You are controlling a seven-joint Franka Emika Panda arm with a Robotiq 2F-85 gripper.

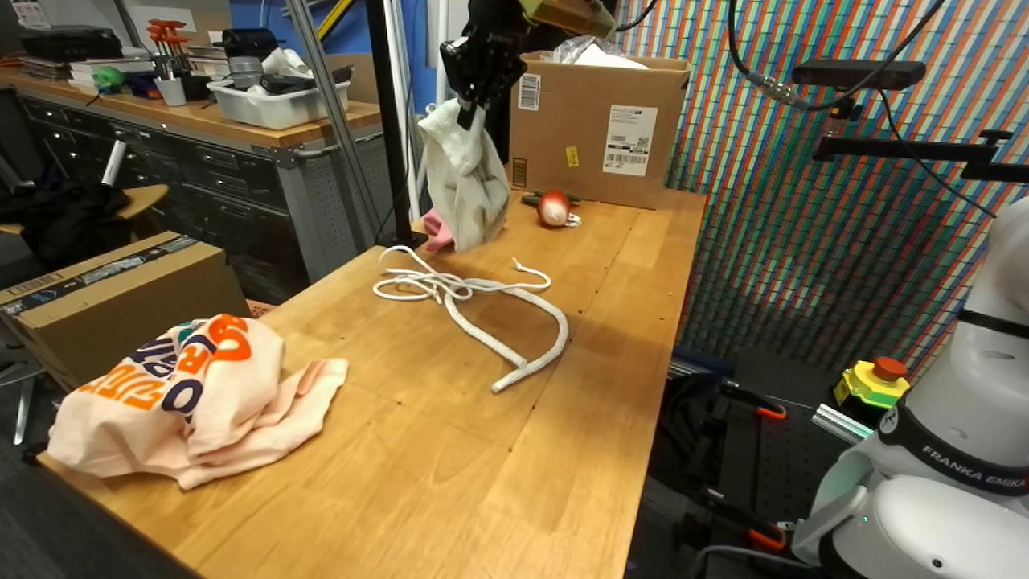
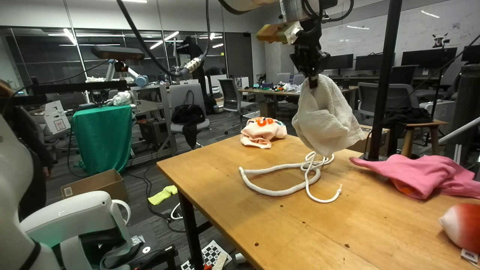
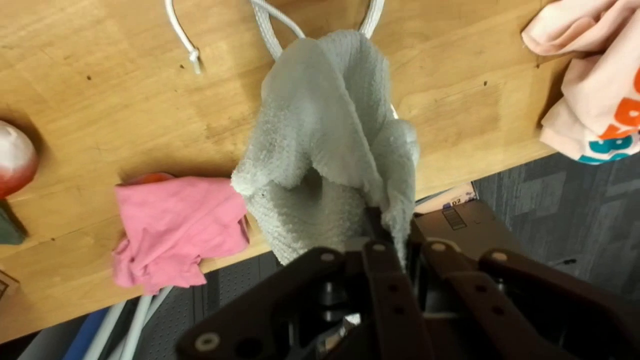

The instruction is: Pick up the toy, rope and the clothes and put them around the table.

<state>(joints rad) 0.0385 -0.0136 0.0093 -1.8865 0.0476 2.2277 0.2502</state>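
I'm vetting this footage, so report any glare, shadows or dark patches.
In an exterior view, bright light streaks show on the glass wall and white wall; in the wrist view, the gripper looks nearly black except for small bright glints, and a soft shadow borders the red-and-white toy.

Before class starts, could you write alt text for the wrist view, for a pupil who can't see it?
The robot's fingers grip a textured white cloth over a wooden table. Pink cloth and a cropped red-and-white toy lie at left; white rope shows at top, peach lettered cloth at right.
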